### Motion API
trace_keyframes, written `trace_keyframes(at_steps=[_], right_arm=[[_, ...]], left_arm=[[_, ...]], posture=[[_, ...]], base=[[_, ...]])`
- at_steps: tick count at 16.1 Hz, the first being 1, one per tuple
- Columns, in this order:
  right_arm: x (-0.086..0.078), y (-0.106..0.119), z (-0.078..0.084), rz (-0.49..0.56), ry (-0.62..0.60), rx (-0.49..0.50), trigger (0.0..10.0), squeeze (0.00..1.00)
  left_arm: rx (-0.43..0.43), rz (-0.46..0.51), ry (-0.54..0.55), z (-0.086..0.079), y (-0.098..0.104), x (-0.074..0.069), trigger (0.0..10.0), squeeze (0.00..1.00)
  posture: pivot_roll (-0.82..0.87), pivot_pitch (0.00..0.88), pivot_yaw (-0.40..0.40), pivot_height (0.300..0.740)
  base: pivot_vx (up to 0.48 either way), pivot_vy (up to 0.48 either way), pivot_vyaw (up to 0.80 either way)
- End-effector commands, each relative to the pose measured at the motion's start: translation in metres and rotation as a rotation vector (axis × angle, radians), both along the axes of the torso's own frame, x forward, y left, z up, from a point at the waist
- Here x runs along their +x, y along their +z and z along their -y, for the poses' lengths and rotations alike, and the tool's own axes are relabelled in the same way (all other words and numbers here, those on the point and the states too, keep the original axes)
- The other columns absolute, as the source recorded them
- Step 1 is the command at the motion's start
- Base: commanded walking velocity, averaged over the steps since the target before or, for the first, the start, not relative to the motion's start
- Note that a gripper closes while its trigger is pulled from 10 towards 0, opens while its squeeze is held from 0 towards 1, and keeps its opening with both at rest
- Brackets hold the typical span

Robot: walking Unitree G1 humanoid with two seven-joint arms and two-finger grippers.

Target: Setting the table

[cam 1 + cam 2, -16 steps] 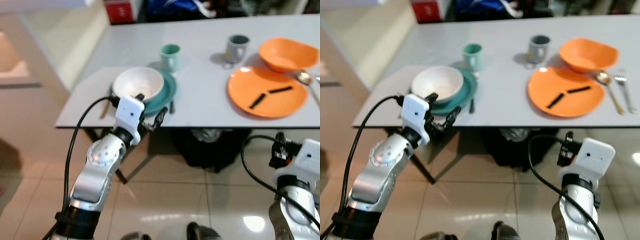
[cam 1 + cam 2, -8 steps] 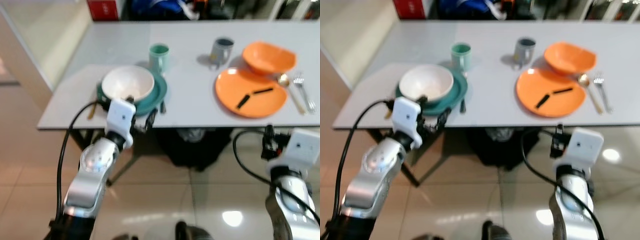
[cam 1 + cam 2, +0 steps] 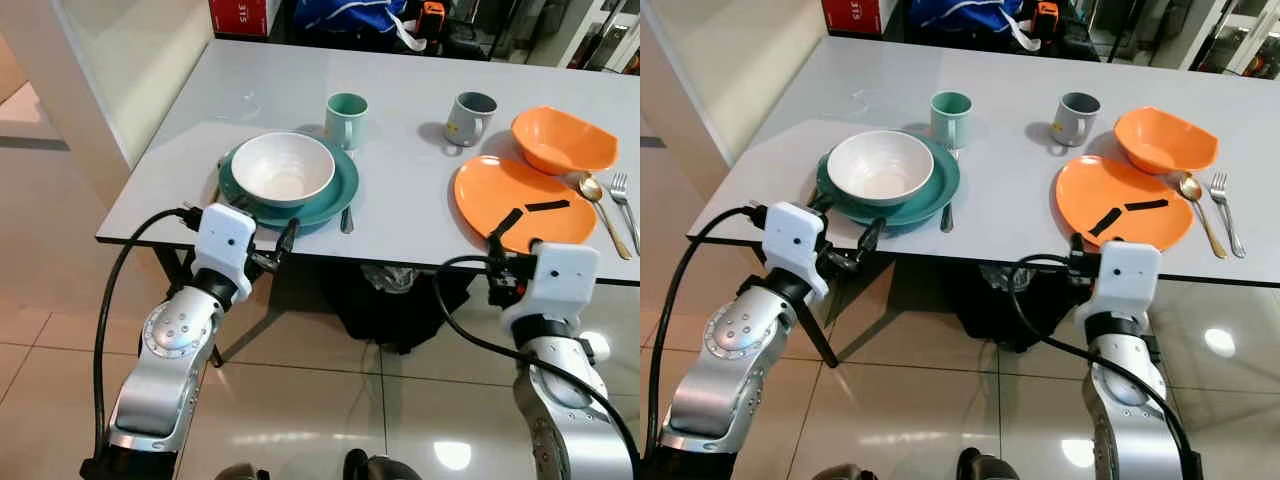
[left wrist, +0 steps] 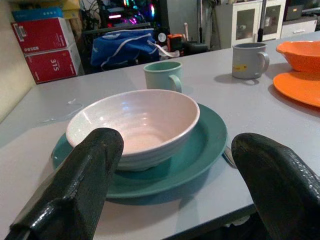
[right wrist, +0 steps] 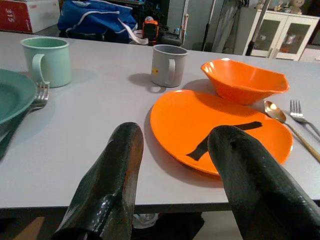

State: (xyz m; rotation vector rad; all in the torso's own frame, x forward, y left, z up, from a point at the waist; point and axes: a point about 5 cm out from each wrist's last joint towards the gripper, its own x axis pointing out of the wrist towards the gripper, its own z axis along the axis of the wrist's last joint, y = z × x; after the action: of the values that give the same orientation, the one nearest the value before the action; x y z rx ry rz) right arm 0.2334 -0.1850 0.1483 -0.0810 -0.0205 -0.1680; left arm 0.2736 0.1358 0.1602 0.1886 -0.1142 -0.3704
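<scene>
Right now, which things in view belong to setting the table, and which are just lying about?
Table setting: white bowl on teal plate, green mug, grey mug, orange plate, orange bowl, spoon, fork.

Lying about: red box, blue bag.

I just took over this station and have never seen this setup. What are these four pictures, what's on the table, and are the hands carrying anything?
The two wide pictures come from a camera pair on a humanoid robot's head, looking down at a grey table. The other two look along each hand's black fingers.

The left hand hovers at the table edge before a white ceramic bowl sitting on a round teal plate, with a mint green mug behind. The right hand faces a flat orange plate marked with black tape strips. Behind it stand a grey mug and an orange bowl; beside it lie a gold spoon and a silver fork.

Both hands are open and empty.
</scene>
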Motion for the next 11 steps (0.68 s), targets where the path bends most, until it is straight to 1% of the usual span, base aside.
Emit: trace_keyframes(at_steps=[1, 2, 3, 4, 6, 11], right_arm=[[-0.002, -0.003, 0.005, -0.017, -0.020, 0.013, 10.0, 0.00], [-0.003, -0.004, 0.006, -0.022, -0.034, 0.034, 10.0, 0.00], [-0.005, -0.004, 0.006, -0.020, -0.050, 0.084, 10.0, 0.00], [-0.006, -0.004, 0.007, -0.015, -0.057, 0.115, 10.0, 0.00], [-0.007, -0.005, 0.010, -0.020, -0.088, 0.161, 10.0, 0.00], [-0.010, -0.006, 0.016, -0.037, -0.120, 0.173, 10.0, 0.00]], left_arm=[[0.009, 0.012, -0.007, 0.003, 0.004, 0.001, 10.0, 0.00], [0.006, 0.013, -0.013, 0.005, 0.005, 0.002, 10.0, 0.00], [0.004, 0.010, -0.020, 0.006, 0.005, 0.003, 10.0, 0.00], [0.005, 0.007, -0.024, 0.007, 0.005, 0.004, 10.0, 0.00], [-0.004, -0.003, -0.029, 0.010, 0.004, 0.005, 10.0, 0.00], [-0.012, -0.007, -0.040, 0.013, 0.003, 0.007, 10.0, 0.00]], posture=[[0.03, 0.097, -0.045, 0.740], [0.02, 0.100, -0.030, 0.740], [0.02, 0.100, -0.030, 0.740], [0.01, 0.100, -0.022, 0.740], [0.01, 0.101, -0.019, 0.740], [0.00, 0.105, -0.013, 0.740]], base=[[0.000, 0.000, 0.00], [0.000, 0.000, 0.00], [0.000, 0.000, 0.00], [0.000, 0.000, 0.00], [0.000, 0.000, -0.73], [0.000, 0.000, -0.73]])
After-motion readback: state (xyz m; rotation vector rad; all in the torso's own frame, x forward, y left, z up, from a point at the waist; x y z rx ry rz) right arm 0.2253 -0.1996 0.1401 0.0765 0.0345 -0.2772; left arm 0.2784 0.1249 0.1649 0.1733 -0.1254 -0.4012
